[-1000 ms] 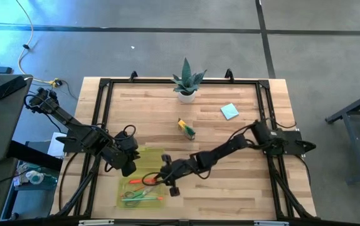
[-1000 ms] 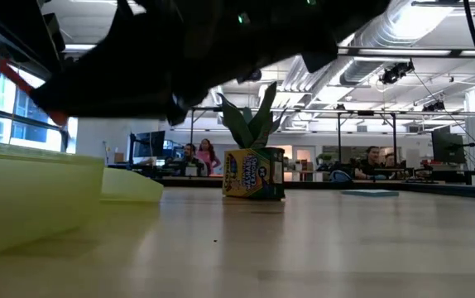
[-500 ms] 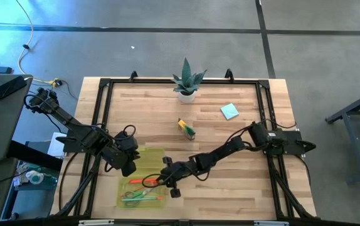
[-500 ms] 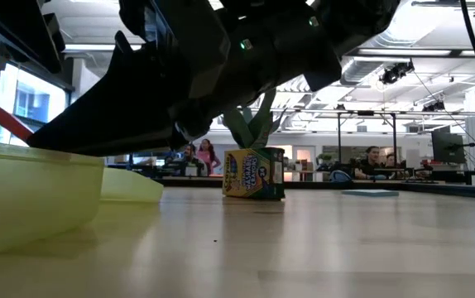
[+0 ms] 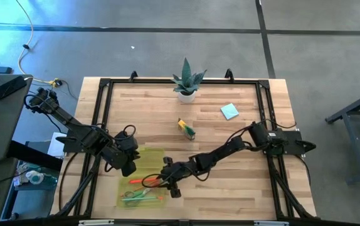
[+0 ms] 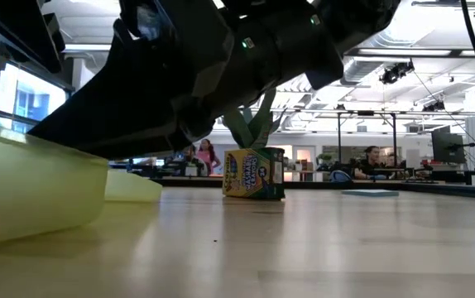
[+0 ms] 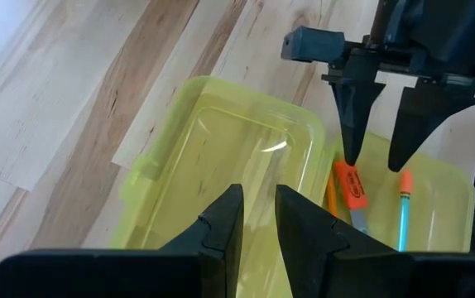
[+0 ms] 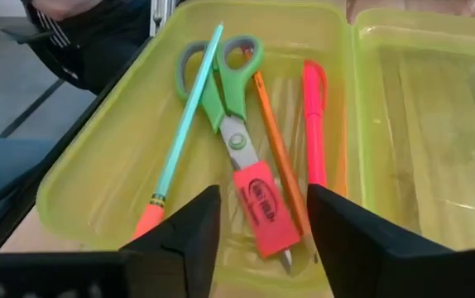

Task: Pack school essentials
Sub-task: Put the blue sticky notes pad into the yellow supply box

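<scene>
The translucent yellow-green case lies open near the table's front left, its lid flat beside its tray. In the tray lie green-handled scissors, a teal pencil, an orange pencil, a red-pink marker and the red eraser. My right gripper hangs open just above the eraser, a finger on either side with gaps. My left gripper stands over the lid with a narrow gap between its fingertips and nothing in it. My left gripper slants down over the case's lid. Its fingertips do not touch the lid.
The crayon box stands upright mid-table. The light blue note pad lies flat toward the far right. A spiky plant in a white pot stands at the far edge. A black frame borders the wooden top.
My right gripper has dipped a little toward the case's tray. The red eraser, seen above the case wall in the low view before, has gone down behind the wall and now lies in the tray.
</scene>
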Robot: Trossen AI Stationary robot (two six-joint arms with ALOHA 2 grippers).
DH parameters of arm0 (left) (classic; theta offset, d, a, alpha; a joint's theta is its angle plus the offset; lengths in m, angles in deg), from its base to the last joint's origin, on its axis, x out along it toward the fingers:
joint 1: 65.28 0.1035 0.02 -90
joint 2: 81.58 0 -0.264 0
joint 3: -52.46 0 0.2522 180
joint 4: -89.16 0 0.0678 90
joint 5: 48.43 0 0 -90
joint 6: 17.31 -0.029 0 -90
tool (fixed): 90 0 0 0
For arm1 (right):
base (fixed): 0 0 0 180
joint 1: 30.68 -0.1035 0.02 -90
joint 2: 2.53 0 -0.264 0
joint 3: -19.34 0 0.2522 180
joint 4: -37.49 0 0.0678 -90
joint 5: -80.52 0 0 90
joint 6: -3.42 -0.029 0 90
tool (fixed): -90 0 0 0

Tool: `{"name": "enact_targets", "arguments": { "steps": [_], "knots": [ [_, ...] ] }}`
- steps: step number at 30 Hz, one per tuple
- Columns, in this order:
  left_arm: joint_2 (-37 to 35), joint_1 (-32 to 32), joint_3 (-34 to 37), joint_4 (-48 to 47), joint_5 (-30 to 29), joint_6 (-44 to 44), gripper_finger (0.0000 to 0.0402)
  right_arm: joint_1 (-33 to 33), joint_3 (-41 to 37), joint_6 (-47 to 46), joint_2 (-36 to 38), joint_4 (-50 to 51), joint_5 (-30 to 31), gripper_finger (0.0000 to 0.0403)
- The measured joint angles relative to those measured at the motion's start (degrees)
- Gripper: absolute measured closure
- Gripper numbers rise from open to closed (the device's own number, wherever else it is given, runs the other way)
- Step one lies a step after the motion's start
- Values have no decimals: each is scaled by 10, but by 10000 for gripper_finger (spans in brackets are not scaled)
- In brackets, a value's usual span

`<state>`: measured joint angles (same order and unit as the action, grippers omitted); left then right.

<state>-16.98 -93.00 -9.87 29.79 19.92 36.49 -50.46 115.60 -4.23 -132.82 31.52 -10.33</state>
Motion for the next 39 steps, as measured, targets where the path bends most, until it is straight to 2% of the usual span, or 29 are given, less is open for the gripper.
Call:
{"name": "enact_targets", "arguments": {
  "steps": [9, 15, 23, 29, 35, 39],
  "knots": [
    [0, 0, 0, 0, 0, 0, 339, 11, 0, 1, 27, 19, 8, 226],
    [0, 0, 0, 0, 0, -9, 339, 13, 0, 10, 61, 69, 8, 226],
    [0, 0, 0, 0, 0, -77, 339, 19, 0, 29, 98, 103, 50, 226],
    [0, 0, 0, 9, -6, -159, 339, 29, 0, 55, 137, 138, 52, 226],
    [-14, 12, 1, 5, -49, -207, 339, 45, 0, 101, 213, 198, 105, 226],
    [-57, 29, 38, 53, -48, -251, 339, 55, 0, 123, 265, 246, 111, 226]
  ]
}}
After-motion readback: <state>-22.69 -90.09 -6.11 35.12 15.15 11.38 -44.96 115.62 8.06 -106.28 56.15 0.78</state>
